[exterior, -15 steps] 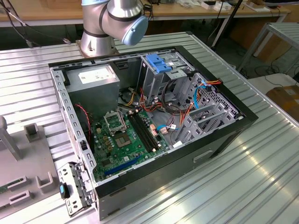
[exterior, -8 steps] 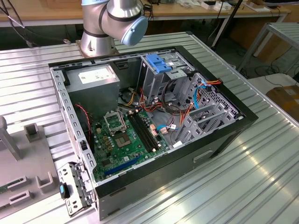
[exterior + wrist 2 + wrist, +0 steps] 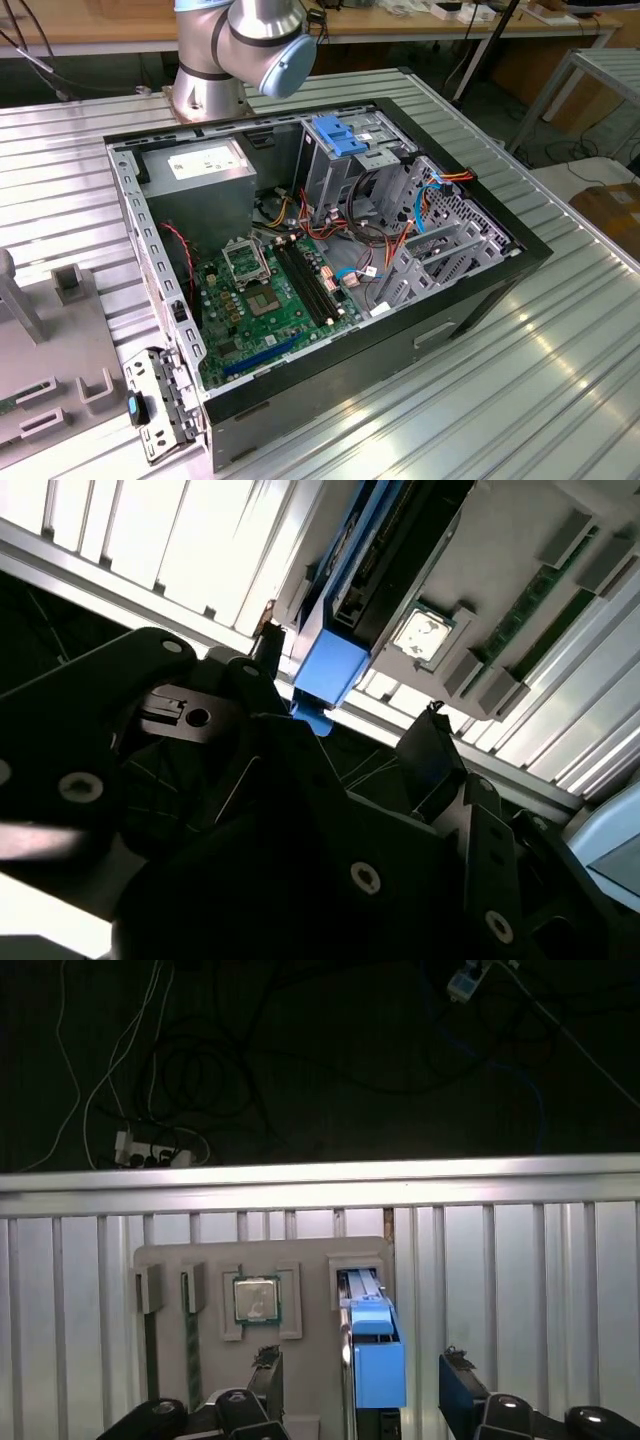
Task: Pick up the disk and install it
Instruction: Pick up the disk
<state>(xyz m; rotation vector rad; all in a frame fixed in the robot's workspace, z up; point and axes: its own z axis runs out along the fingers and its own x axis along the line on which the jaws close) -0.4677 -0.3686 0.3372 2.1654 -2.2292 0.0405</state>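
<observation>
The disk (image 3: 372, 1355) stands on edge in a slot of a grey fixture tray (image 3: 310, 1250), its blue side rail facing the camera. In the second wrist view the disk (image 3: 335, 630) shows the same blue rail end. My gripper (image 3: 360, 1380) is open and straddles the disk, with one dark fingertip (image 3: 268, 1372) on one side and the other a little off the opposite side. Neither finger touches the disk. The gripper (image 3: 350, 695) also appears in the second wrist view, with its black body in front.
The fixture tray also holds a square processor chip (image 3: 256, 1300) and thin memory sticks (image 3: 190, 1330). The ribbed metal table (image 3: 560, 330) carries an open computer case (image 3: 330, 250) with a drive cage topped by a blue bracket (image 3: 345, 135), a grey power supply (image 3: 205, 165) and a green motherboard (image 3: 275, 300).
</observation>
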